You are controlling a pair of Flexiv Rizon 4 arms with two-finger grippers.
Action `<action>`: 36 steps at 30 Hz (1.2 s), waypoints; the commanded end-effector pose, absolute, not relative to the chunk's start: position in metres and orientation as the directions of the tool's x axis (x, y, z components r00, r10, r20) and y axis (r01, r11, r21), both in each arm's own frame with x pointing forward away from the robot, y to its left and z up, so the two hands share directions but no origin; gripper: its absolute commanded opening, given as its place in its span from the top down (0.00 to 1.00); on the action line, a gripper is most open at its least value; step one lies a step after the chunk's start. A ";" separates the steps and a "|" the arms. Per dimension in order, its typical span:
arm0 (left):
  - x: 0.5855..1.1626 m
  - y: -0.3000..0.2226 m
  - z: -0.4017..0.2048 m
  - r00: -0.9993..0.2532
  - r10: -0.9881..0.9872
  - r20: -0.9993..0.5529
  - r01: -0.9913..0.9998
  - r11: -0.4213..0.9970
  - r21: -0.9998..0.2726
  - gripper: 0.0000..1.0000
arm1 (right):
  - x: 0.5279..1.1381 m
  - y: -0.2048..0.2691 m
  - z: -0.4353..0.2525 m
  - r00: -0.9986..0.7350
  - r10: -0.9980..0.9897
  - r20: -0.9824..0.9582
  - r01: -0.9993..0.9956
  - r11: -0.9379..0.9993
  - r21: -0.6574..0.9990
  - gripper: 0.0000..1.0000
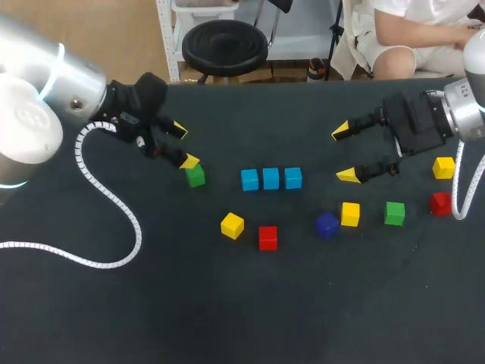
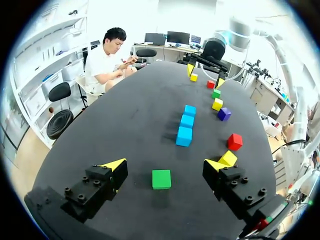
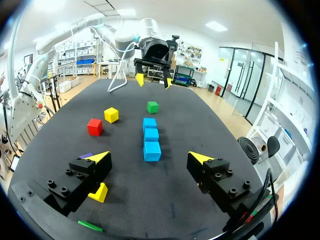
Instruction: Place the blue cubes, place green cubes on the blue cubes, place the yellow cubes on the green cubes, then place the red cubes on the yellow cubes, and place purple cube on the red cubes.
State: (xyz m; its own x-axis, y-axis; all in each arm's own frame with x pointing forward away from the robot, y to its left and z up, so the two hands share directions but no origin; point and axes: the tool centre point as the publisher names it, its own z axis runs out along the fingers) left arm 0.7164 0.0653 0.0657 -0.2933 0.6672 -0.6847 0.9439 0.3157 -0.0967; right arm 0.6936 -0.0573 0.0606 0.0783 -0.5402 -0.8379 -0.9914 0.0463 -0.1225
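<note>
Hovering over the table (image 1: 227, 311) in head view: left gripper (image 1: 183, 145) had fingers apart, gripping nothing. Lone green cube (image 1: 195, 177) sat just beside 1 fingertip. Right gripper (image 1: 345, 153) was spread wide too, nothing between its fingers. Row of 3 blue cubes (image 1: 270, 179) lay between the 2 grippers. Purple cube (image 1: 326, 225) and second green cube (image 1: 394, 213) were near the right gripper's fingers, not touching.

Left wrist view: left gripper (image 2: 165, 165) fingers apart, lone green cube (image 2: 161, 179) between them, clear of both. Yellow cube (image 2: 228, 158) was just beside 1 finger, red cube (image 2: 234, 141) slightly ahead of it. Row of 3 blue cubes (image 2: 187, 121) ran straight ahead, right gripper (image 2: 205, 75) far beyond.

Right wrist view: right gripper (image 3: 150, 157) fingers wide apart, nothing touched. Row of 3 blue cubes (image 3: 151, 135) ran ahead from the gap, lone green cube (image 3: 152, 106) beyond it, left gripper (image 3: 152, 80) further ahead. Second yellow cube (image 3: 99, 192) was under 1 finger.
</note>
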 end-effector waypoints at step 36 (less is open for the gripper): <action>0.719 0.072 0.024 -0.294 0.644 -0.706 0.952 0.264 -0.155 0.00 | 0.693 -0.057 0.061 0.079 -0.540 -0.838 -0.991 0.047 -0.124 0.00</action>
State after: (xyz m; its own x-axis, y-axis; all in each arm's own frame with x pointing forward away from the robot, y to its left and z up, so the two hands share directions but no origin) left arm 0.7155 0.0722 0.0235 -0.2916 0.6386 -0.7122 0.9519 0.2673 -0.1501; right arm 0.6936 -0.0573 0.0607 0.0783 -0.5403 -0.8378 -0.9914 0.0463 -0.1225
